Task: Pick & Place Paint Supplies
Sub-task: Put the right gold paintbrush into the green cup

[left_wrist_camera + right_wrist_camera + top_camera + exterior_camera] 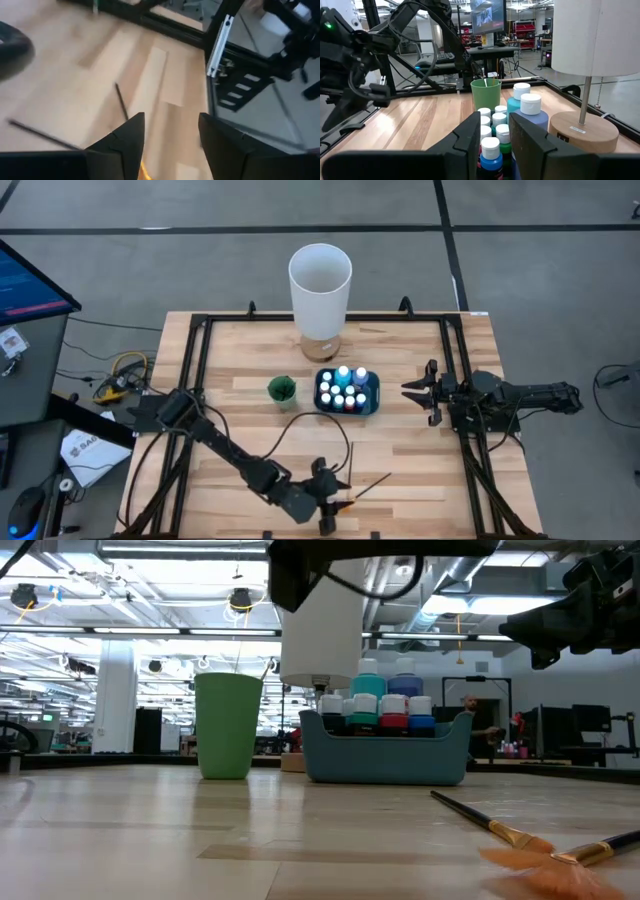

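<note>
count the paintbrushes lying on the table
2, both near the front edge beside the left pincer: a dark brush lying front to back, and an orange-tipped brush slanting beside it. More may be hidden under the arm.

Left arm: reaching toward 6 o'clock, left gripper (337,502) hovering with fingers parted.
Right arm: waiting at 3 o'clock, right gripper (412,391) partly open.

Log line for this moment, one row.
left claw: open, over orange-tipped dark-handled brush at near table edge | right claw: partly open, beside blue tray of paint bottles | brush not gripped
</note>
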Robot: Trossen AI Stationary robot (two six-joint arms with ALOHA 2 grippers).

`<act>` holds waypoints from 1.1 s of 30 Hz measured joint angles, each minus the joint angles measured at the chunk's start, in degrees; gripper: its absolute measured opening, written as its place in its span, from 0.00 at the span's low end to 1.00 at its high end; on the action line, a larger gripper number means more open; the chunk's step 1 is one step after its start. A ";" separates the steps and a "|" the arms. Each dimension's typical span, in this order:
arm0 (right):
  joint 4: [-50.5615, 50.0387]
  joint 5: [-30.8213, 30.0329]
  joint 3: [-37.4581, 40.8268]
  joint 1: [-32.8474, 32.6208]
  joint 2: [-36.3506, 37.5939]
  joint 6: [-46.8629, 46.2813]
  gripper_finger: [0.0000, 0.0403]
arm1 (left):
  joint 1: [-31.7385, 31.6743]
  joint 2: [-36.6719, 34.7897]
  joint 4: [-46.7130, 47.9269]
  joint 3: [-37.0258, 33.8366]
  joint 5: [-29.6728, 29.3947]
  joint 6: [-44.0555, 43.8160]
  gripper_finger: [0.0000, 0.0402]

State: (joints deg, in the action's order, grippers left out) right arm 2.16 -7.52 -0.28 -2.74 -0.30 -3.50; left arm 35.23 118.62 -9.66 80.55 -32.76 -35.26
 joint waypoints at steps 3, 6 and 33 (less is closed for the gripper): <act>0.00 -0.01 0.00 0.00 -0.01 -0.01 0.24 | -0.06 -0.01 0.85 0.45 3.53 -6.63 0.42; 0.01 -0.01 -0.01 0.00 -0.01 0.00 0.24 | -0.67 -0.03 1.00 0.57 8.76 -13.98 0.41; -0.01 -0.01 0.01 0.02 0.00 0.01 0.24 | -3.05 0.99 4.41 0.51 16.38 25.67 0.36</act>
State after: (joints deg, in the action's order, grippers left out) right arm 2.16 -7.53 -0.27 -2.72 -0.30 -3.49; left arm 32.18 119.60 -5.25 81.06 -16.37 -9.59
